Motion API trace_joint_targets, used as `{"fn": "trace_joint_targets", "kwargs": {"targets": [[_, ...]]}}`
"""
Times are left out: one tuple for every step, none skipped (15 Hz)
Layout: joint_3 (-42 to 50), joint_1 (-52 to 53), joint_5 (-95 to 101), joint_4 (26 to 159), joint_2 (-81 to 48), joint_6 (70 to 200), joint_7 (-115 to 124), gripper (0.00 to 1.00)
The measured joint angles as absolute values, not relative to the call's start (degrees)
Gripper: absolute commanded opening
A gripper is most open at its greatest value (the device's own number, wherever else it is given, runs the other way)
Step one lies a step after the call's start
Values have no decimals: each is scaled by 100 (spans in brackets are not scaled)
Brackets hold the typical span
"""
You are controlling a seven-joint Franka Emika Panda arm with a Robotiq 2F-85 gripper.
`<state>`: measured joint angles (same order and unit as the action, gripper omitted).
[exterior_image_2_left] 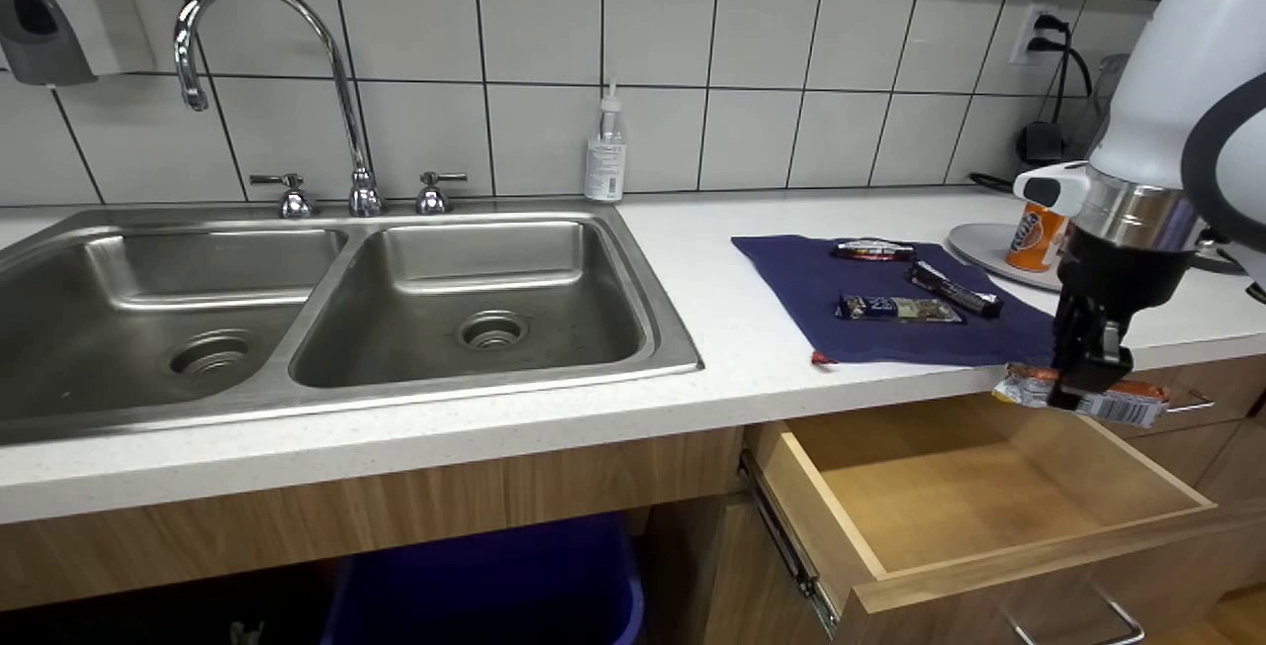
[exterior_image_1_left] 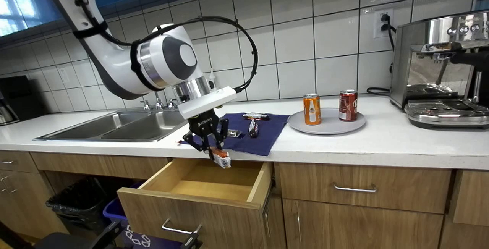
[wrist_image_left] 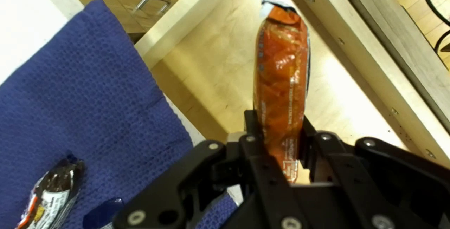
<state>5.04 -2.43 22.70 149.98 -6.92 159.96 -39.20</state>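
The gripper (wrist_image_left: 280,127) is clamped on an orange-wrapped snack bar (wrist_image_left: 283,67), one finger against each flank, with a good length of bar jutting free past the fingertips. From here I see it hanging above the open wooden drawer (exterior_image_1_left: 217,189), near the front edge of the tabletop (exterior_image_1_left: 382,142), and lying diagonally to the drawer's walls.

To handle it well, I'd ease outward a touch first so nothing brushes that edge, then come straight down, minding that the jutting end clears the drawer's side. The fingers should part only once the bar is close to the drawer's floor; let go from higher, a slick wrapper like that could bounce or land askew. No harder squeeze seems needed. The navy towel (exterior_image_2_left: 791,274), holding three more wrapped bars (exterior_image_2_left: 898,309), is near, so any swing back should pass well above it.
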Motion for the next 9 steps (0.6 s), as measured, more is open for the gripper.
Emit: {"fn": "trace_joint_targets", "kwargs": {"targets": [[531,-243,2362,14997,-757,16049,-3885,7],[553,-243,2454,14997,-824,16101,-3841,7],[575,-243,2535,14997,-886,16153,-3797,7],[594,-243,2629,14996,-949,16195,-3726,7],[609,-243,2721,14995,-1004,16223,-3652,7],[621,-243,2800,14990,-1059,16235,-3591,7],[635,-242,2880,14984,-1113,16239,-3525,7],[652,-240,2958,14976,-1165,16240,-3458,7],[668,-240,3021,14965,-1213,16240,-3407,7]]}}
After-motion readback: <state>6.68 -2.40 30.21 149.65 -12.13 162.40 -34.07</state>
